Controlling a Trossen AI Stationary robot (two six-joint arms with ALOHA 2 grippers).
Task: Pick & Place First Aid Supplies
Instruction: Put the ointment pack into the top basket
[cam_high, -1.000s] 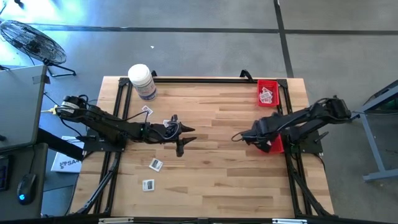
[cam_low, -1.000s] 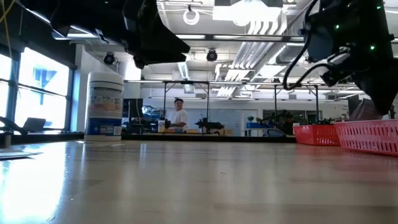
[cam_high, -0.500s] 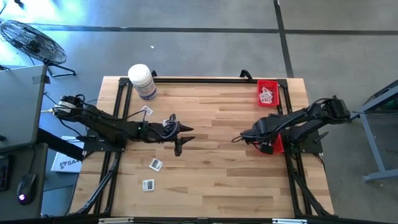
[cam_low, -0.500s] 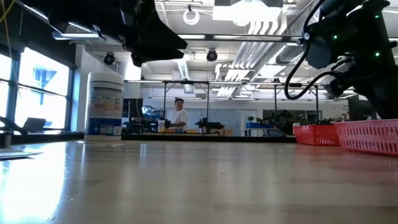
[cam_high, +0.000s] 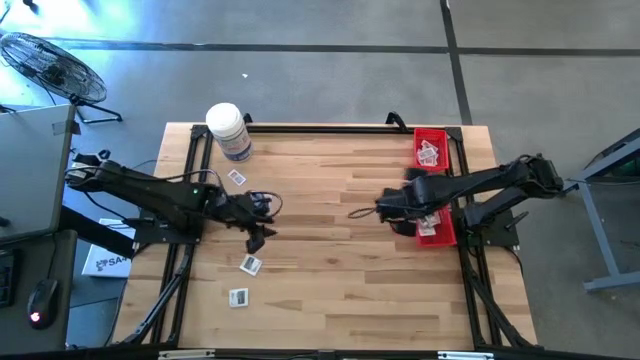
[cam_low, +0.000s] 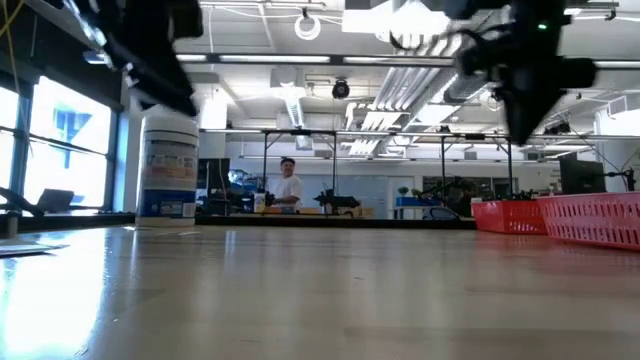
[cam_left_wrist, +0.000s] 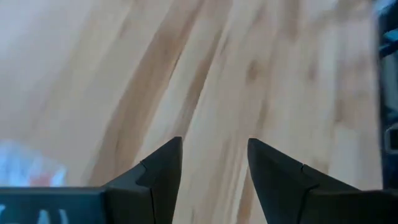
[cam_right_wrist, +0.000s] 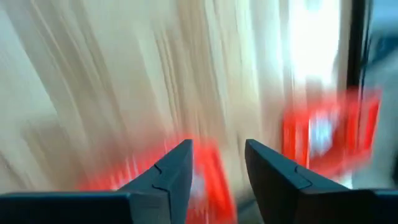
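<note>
Three small white packets lie flat on the wooden table at the left: one (cam_high: 237, 177) near the jar, one (cam_high: 250, 264) and one (cam_high: 239, 297) nearer the front edge. My left gripper (cam_high: 257, 238) hovers open just beyond the middle packet; its wrist view (cam_left_wrist: 214, 155) shows bare wood between the fingers and a packet (cam_left_wrist: 25, 169) off to one side. My right gripper (cam_high: 384, 208) is open over the table beside the near red bin (cam_high: 440, 236), with nothing between its fingers (cam_right_wrist: 217, 158). More packets lie in the far red bin (cam_high: 432, 150).
A big white jar (cam_high: 228, 130) with a bluish label stands at the far left corner. A black frame runs along the table's edges. The two red bins stand in a row along the right edge. In the room beyond, a person (cam_low: 288, 185) stands far off.
My left gripper has drawn back toward the table's left and near edges, closer to the middle packet. My right gripper has left its place over the near red bin and swung toward the table's middle, rising a little.
</note>
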